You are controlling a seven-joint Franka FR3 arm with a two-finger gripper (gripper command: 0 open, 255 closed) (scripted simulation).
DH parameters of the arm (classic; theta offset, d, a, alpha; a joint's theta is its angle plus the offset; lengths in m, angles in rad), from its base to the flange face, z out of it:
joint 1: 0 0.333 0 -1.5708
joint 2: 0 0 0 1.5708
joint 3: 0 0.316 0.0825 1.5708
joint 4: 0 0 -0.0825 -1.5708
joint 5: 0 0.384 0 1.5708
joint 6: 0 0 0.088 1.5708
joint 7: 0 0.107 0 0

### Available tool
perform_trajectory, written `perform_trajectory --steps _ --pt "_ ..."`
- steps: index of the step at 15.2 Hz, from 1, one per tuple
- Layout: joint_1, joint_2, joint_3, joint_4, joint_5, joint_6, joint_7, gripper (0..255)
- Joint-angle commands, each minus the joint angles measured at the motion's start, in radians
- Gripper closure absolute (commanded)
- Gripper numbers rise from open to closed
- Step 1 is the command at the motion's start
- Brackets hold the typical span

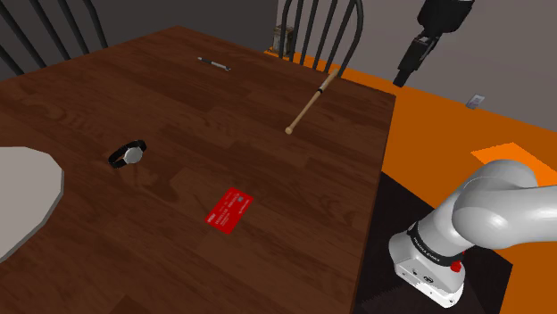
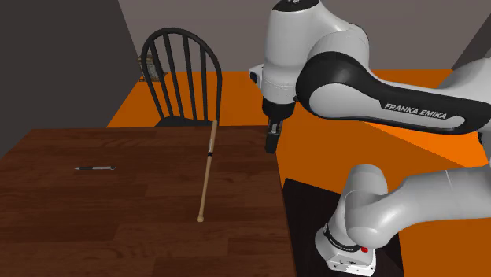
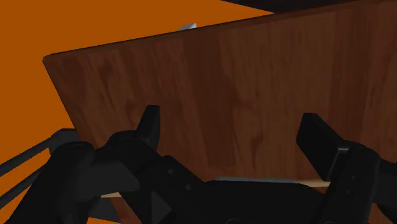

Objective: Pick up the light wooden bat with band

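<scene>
The light wooden bat point(image 1: 312, 103) lies on the dark wood table point(image 1: 178, 116), slanting toward the far corner by the chair. Its thick end, with a dark band, points at the chair, and its knob points into the table. In the second exterior view the bat point(image 2: 207, 169) runs near the table's right edge. My black gripper point(image 2: 272, 142) hangs in the air just off that edge, right of the bat's thick end and apart from it. In the shoulder view the gripper point(image 1: 406, 67) sits above the orange floor past the table corner. In the wrist view the gripper point(image 3: 234, 130) is open and holds nothing.
A pen point(image 1: 214, 63) lies near the table's far edge. A wristwatch point(image 1: 128, 154) and a red card point(image 1: 230, 210) lie nearer the middle. A pale round slab point(image 1: 22, 196) sits at the shoulder view's left. A dark spindle chair point(image 2: 182, 75) stands behind the bat's thick end.
</scene>
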Motion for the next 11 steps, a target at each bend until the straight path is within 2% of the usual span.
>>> perform_trajectory --steps 1,6,11 --pt "0.0 0.0 0.0 0.0 0.0 0.0 0.0 0" --pt "-0.098 0.121 0.112 -0.001 0.101 0.121 0.362 0" --pt "-0.195 0.273 0.207 0.04 0.164 0.245 0.709 0"
